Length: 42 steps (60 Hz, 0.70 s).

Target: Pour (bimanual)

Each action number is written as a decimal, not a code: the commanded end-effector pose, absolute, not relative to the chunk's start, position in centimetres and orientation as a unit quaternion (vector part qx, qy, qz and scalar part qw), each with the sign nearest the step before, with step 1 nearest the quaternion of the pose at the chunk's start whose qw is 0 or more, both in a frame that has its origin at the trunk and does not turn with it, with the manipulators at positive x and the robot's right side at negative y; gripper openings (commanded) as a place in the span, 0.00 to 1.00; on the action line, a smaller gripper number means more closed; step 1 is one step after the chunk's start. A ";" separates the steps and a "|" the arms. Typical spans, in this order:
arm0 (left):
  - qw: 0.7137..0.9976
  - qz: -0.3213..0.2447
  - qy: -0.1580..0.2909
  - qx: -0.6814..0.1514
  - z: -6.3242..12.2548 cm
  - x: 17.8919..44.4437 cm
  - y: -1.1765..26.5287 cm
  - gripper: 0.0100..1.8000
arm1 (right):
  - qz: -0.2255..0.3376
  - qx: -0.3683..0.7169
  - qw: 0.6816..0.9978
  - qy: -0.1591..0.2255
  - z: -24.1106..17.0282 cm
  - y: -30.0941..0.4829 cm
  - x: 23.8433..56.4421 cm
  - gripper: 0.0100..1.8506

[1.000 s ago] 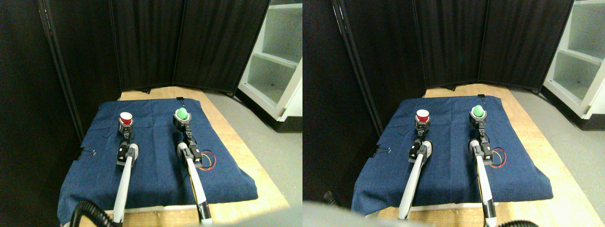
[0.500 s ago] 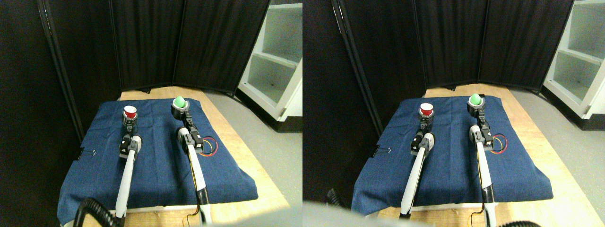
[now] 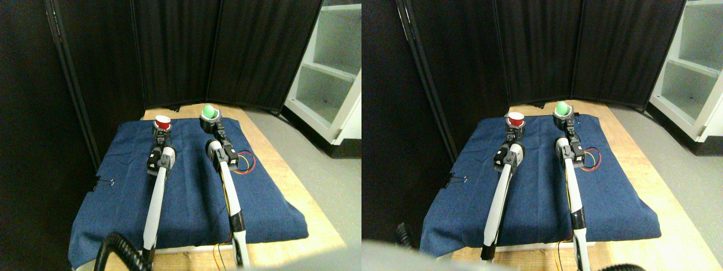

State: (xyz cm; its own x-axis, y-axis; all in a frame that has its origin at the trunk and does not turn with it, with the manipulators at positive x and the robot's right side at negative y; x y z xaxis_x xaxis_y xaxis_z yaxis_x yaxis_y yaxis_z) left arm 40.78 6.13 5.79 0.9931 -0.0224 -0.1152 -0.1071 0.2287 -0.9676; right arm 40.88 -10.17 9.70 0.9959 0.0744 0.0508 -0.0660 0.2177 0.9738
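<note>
Holding stage judged in hand: red cup [image 3: 162,121] carried by left tool [image 3: 162,131], green cup [image 3: 209,112] carried by right tool [image 3: 210,123], both upright at far end above blue cloth [image 3: 186,186] on tabletop [image 3: 271,164]. Cups apart, green at right. Next move calls for cups brought together, one tilted over other. Cup contents hidden; tool tips too small, grip inferred from cups seated on top.
</note>
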 end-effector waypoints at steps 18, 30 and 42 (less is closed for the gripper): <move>0.781 0.003 0.047 -0.623 7.7 41.6 5.5 0.18 | 0.066 0.613 0.787 -0.019 12.8 -8.9 41.5 0.17; 0.790 0.006 0.050 -0.611 8.3 43.0 5.9 0.18 | 0.057 0.605 0.793 -0.031 13.0 -9.1 42.0 0.17; 0.803 -0.002 0.053 -0.594 9.7 44.2 5.8 0.18 | 0.047 0.581 0.811 -0.042 13.5 -9.0 42.6 0.17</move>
